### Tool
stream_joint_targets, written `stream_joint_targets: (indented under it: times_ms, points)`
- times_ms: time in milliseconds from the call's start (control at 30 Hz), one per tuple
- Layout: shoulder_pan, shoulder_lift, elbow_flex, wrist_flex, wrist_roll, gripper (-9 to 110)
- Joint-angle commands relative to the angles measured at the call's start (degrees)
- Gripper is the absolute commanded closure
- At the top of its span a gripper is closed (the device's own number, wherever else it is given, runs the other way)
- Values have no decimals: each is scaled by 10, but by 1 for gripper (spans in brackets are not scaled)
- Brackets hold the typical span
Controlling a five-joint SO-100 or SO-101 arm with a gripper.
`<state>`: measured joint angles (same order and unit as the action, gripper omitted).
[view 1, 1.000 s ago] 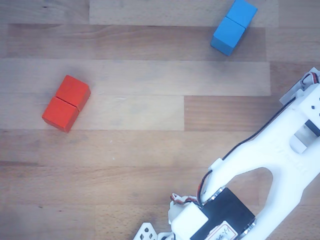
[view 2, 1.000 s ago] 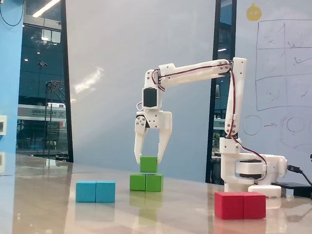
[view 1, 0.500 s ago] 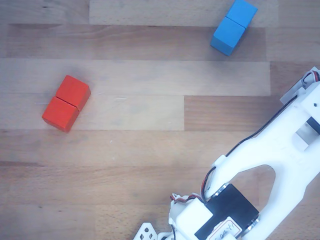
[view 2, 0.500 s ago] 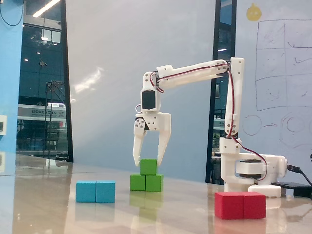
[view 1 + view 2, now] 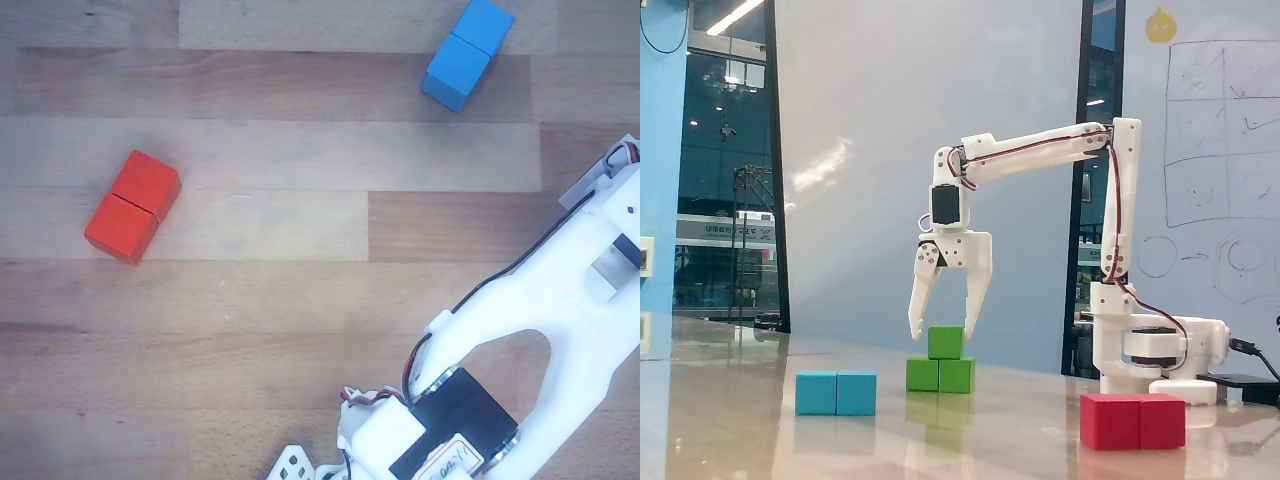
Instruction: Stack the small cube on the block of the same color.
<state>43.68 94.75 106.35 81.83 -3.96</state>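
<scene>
In the fixed view the small green cube (image 5: 945,342) rests on top of the green double block (image 5: 940,375), roughly centred over its seam. My gripper (image 5: 942,326) hangs straight above it with its fingers spread; the fingertips (image 5: 915,330) stand just clear of the cube's top corners, holding nothing. In the other view only the white arm and its black servo (image 5: 465,420) show at the lower right; the green cube and green block are out of that view.
A blue double block (image 5: 836,393) lies left of the green stack and shows at the top of the other view (image 5: 467,53). A red double block (image 5: 1133,421) lies at the right front, left in the other view (image 5: 132,206). The arm's base (image 5: 1150,355) stands at the right.
</scene>
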Motion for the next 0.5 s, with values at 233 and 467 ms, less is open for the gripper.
stream_joint_targets:
  times_ms: [233,467]
  points:
    - [-53,12,-52,12,-4,78]
    - [-134,12,-52,52,3,78]
